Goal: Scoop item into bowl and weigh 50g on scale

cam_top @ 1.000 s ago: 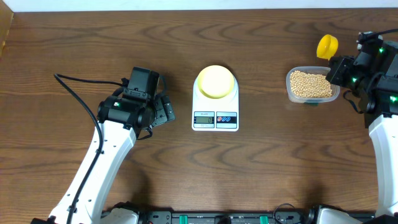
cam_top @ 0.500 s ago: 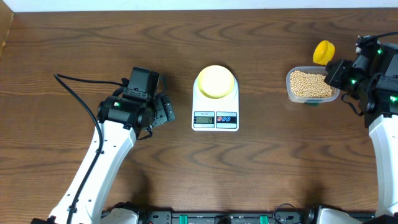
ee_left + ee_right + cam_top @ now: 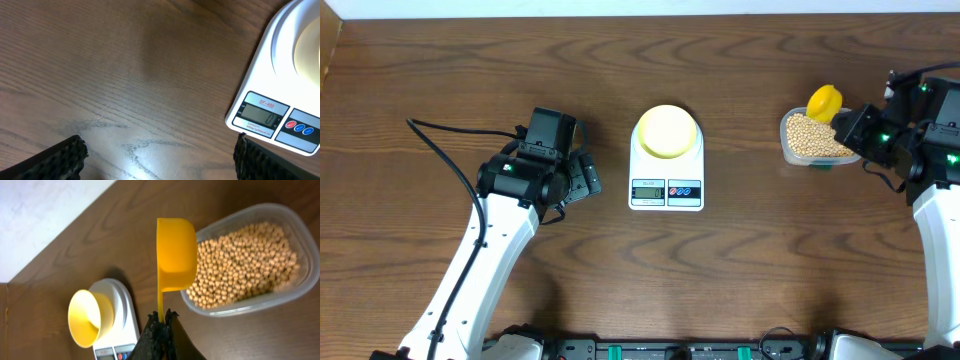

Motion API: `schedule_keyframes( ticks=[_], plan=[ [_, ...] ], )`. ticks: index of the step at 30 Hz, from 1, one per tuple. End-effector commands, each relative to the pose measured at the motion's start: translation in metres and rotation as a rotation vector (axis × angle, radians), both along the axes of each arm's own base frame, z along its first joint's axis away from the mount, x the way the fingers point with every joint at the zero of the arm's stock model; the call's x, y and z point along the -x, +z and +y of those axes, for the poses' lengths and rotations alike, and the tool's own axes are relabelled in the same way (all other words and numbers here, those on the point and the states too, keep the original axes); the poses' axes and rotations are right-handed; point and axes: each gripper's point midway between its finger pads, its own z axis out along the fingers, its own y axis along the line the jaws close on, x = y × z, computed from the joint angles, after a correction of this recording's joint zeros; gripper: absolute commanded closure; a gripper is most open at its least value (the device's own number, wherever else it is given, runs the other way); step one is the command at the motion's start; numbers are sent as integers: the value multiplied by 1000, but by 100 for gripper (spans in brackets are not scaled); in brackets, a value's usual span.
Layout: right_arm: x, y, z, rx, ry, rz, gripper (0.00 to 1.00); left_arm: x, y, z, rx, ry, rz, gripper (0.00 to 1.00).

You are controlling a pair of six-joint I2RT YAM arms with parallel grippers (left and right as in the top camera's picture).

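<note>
The right wrist view shows what the overhead cannot: the right gripper (image 3: 160,323) has its jaws pinched narrow on the thin handle of the scoop (image 3: 175,255), whose cup stands straight ahead of them, side-on; whether it holds anything I cannot tell. Just right of the cup lies the tub (image 3: 287,292), filled with beans (image 3: 245,265); left of the jaws stands the scale (image 3: 126,315) with the bowl (image 3: 87,317) on its platform.

The left wrist view shows the left gripper (image 3: 160,165) with its jaws wide apart over bare table (image 3: 110,75), holding nothing; the scale (image 3: 265,70) sits ahead and to their right. Only here is the writing legible: "SF-400" above the display (image 3: 261,116), which seems to read 0; beside it are 3 buttons (image 3: 299,128), 1 red and 2 blue.

From overhead, the bowl (image 3: 667,131) sits on the scale (image 3: 666,185), between the 2 arms; the tub (image 3: 796,155) is well apart from it.

Against 1 s ago, the scoop (image 3: 823,101) has moved left from beyond the tub's corner to over its far edge and the beans (image 3: 812,137); the right gripper (image 3: 847,124) moved with it; the left gripper (image 3: 586,178) has not moved.
</note>
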Motion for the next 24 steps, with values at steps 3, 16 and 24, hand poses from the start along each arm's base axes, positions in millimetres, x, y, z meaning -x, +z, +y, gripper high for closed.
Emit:
schedule_keyframes(
  ticks=[3, 16, 24],
  plan=[
    [2, 4, 7, -14, 34, 1, 99, -7, 1, 3, -23, -5, -25, 4],
    [-6, 11, 6, 37, 79, -64, 99, 3, 23, -105, 331, -666, -114, 4],
    [-8, 14, 5, 41, 78, -81, 99, -9, 12, -83, 192, -524, -109, 4]
  ],
)
